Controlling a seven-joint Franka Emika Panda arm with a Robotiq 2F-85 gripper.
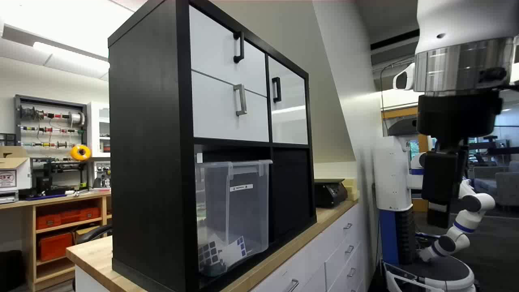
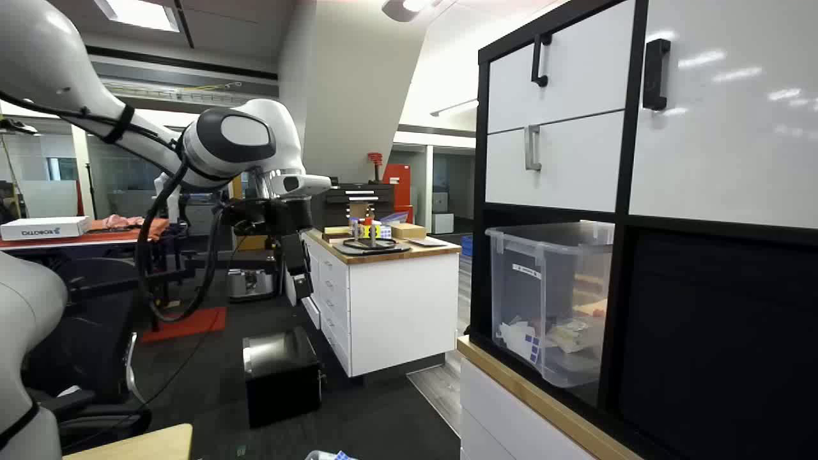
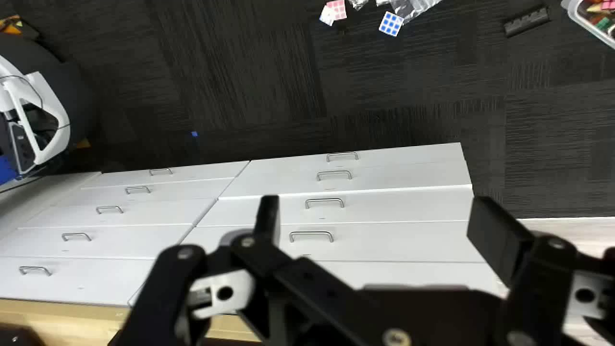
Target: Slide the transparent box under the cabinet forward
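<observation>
Fingers (image 3: 499, 240) apart; transparent box (image 1: 245, 215), label (image 1: 241, 187) text unclear

Clear plastic storage bin (image 1: 248, 213) with white label (image 1: 241, 187), set at lower left in a black-framed cube cabinet (image 1: 146, 142), square-printed pieces (image 1: 241, 246) seen through the bin, cabinet carried by a wooden worktop (image 1: 92, 250), robot arm (image 1: 462, 67) suspended well apart at right, jaws pointed downward
</observation>
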